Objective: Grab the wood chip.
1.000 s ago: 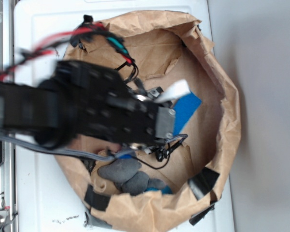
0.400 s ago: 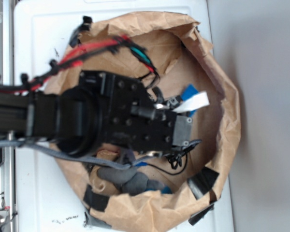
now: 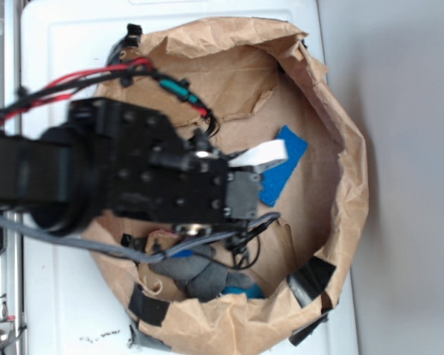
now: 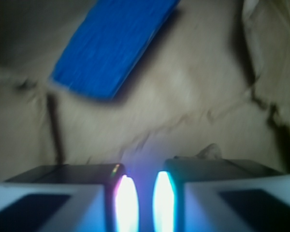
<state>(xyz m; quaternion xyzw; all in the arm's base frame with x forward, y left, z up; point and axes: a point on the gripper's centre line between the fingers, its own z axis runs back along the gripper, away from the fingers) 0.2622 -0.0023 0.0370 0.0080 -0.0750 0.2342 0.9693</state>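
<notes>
My gripper [image 3: 270, 157] hangs over the floor of the brown paper bag [image 3: 333, 126], its white strip reaching over the far part of the flat blue block [image 3: 285, 174]. In the wrist view the two glowing pads [image 4: 126, 200] stand close together with a thin slit and nothing between them. Beyond them, at upper left, lies the blue block [image 4: 113, 46]. A thin dark brown sliver [image 4: 55, 128] lies on the paper left of the jaws. It may be the wood chip, but the blur leaves that unsure. In the exterior view the arm hides that spot.
The lumpy dark grey soft shape [image 3: 200, 277] sits at the bag's near side, partly under cables. The crumpled bag walls rise all round, with black tape patches [image 3: 311, 277]. The bag rests on a white tabletop [image 3: 66, 44].
The arm swung toward the right over the blue block, then drew back left. More of the block now shows. The jaws hold nothing throughout.
</notes>
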